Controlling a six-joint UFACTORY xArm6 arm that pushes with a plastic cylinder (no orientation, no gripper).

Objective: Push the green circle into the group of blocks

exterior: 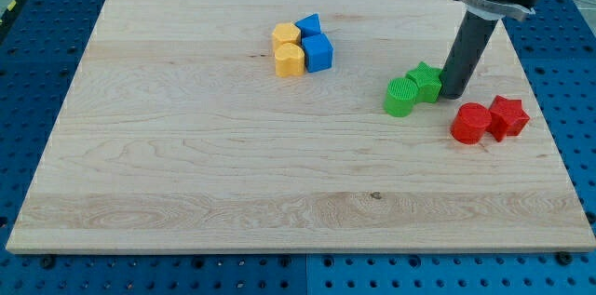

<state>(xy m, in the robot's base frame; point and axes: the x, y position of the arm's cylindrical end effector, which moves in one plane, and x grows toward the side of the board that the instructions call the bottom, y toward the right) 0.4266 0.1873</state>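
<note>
The green circle [401, 97] lies right of the board's middle, touching the green star [426, 80] on its upper right. My tip [451, 96] stands just right of the green star, close against it, with the rod rising to the view's top right. The group of blocks sits up and to the left: a yellow hexagon [285, 34], a yellow heart-like block [290, 59], a blue triangle-like block [309, 25] and a blue cube [318, 53], all touching.
A red circle [470, 124] and a red star [507, 115] sit together at the right, just below and right of my tip. The wooden board [186, 174] rests on a blue perforated table.
</note>
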